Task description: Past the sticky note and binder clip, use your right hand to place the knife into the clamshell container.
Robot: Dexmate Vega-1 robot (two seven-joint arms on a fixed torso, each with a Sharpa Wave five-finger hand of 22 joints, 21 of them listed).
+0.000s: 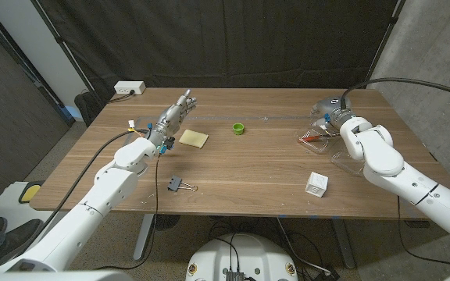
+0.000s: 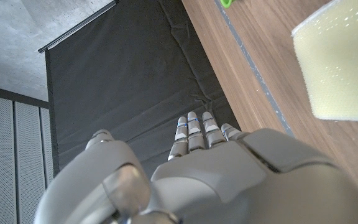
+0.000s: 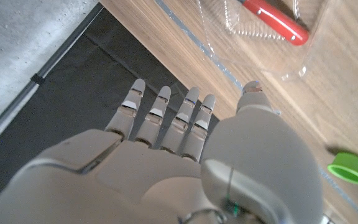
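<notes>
Right hand [image 3: 185,168] sits closest to the wrist camera: fingers [image 3: 160,115] straight and slightly spread, nothing in them, thumb alongside. From the head view I read it hovering at the far right of the worktop [image 1: 241,176], just beside the clamshell container [image 1: 323,133]. Knife [image 3: 272,20] with the red handle looks to be lying already inside the clear shell, just past my fingertips, so I'd judge the placing as good as done. Handling-wise: knife is light and stiff, smooth plastic handle, a bit slippery; if I regrip, I take the red handle mid-length, not the blade. Clamshell is thin, flimsy plastic, will skate or flex if nudged, so I keep contact off it. Moving outward: green cap [image 1: 239,129] mid-worktop, small white box [image 1: 316,183] near the front edge on the right. Sticky note [image 1: 194,138] sits just beside my left hand [image 1: 174,117], which is held out over the far left with fingers extended together, empty. Binder clip [image 1: 180,185] lies near the front edge, well apart from both hands.
</notes>
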